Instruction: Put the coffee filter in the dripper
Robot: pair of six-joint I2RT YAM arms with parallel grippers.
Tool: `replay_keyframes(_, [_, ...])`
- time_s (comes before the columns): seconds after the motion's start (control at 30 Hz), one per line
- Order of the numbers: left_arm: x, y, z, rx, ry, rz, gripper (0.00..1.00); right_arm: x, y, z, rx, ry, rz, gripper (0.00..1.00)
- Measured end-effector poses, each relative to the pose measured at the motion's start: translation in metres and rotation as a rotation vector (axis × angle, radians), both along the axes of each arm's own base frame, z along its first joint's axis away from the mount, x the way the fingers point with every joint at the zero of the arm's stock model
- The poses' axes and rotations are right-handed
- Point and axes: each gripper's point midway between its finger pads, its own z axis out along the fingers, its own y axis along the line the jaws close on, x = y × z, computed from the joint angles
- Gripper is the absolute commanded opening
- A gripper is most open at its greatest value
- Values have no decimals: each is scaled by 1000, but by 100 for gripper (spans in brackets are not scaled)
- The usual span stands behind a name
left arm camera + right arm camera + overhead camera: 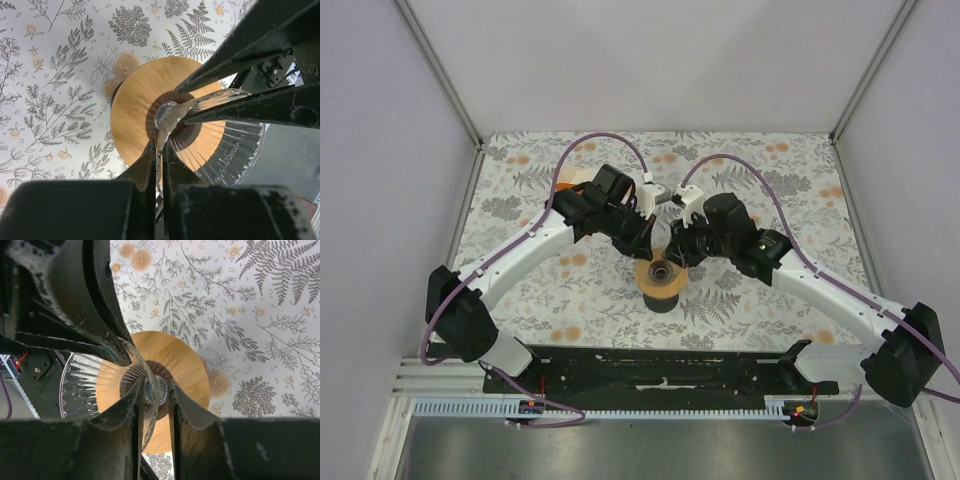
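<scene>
The tabletop [740, 312], printed with grey ferns and orange flowers, carries a round funnel dripper [660, 286], tan-rimmed on a black base, near its centre. A partly hidden orange-and-white object [575, 179] lies far left.

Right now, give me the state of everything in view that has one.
dripper, upright, nothing seated in it.
coffee filter, creased, held above the dripper.
left gripper, shut on the coffee filter's edge.
right gripper, open, fingers either side of the coffee filter.

The dripper [134, 105] stood upright: tan-orange rim, dark centre hole, black base. The coffee filter [227, 147], thin pleated see-through material, was tilted and creased over the dripper's centre, overhanging one side of its rim.
</scene>
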Motion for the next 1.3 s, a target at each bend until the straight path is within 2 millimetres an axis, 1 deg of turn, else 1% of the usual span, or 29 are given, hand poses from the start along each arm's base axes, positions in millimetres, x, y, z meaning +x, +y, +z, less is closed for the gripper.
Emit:
replay_keyframes(0.1, [1, -2, 1, 8, 4, -2, 2, -3, 0, 0, -3, 23, -14, 12])
replay_keyframes(0.17, [1, -3, 2, 16, 10, -3, 2, -2, -2, -1, -11, 24, -33, 7])
replay_keyframes(0.2, [2, -4, 4, 21, 11, -3, 2, -1, -3, -1, -14, 24, -41, 2])
replay_keyframes(0.23, [3, -4, 4, 28, 13, -1, 2, 0, -3, -1, -16, 24, -49, 0])
replay_keyframes(0.4, [3, -7, 2, 32, 39, -10, 2, 4, -5, -3, -15, 34, -78, 0])
replay_keyframes(0.6, [7, -8, -2, 27, 62, -19, 2, 8, -5, -10, -19, 49, -100, 0])
replay_keyframes(0.87, [11, -10, -12, -3, 38, -21, 2, 12, -5, -19, 22, 42, -139, 0])
replay_keyframes(1.0, [13, -11, -17, -5, 53, -23, 2, 13, -6, -19, 19, 43, -147, 0])
replay_keyframes(1.17, [15, -11, -17, -10, 58, -23, 2, 15, -6, -19, 15, 42, -157, 0])
replay_keyframes(1.2, [15, -11, -16, -10, 56, -23, 5, 16, -7, -19, 14, 40, -162, 0])
replay_keyframes(1.23, [16, -11, -16, -11, 54, -23, 10, 16, -8, -19, 13, 37, -167, 0])
replay_keyframes(1.27, [17, -12, -13, -14, 45, -24, 19, 16, -8, -18, 12, 34, -170, 0])
replay_keyframes(1.3, [17, -11, -11, -12, 40, -27, 25, 17, -8, -18, 10, 32, -172, 0])
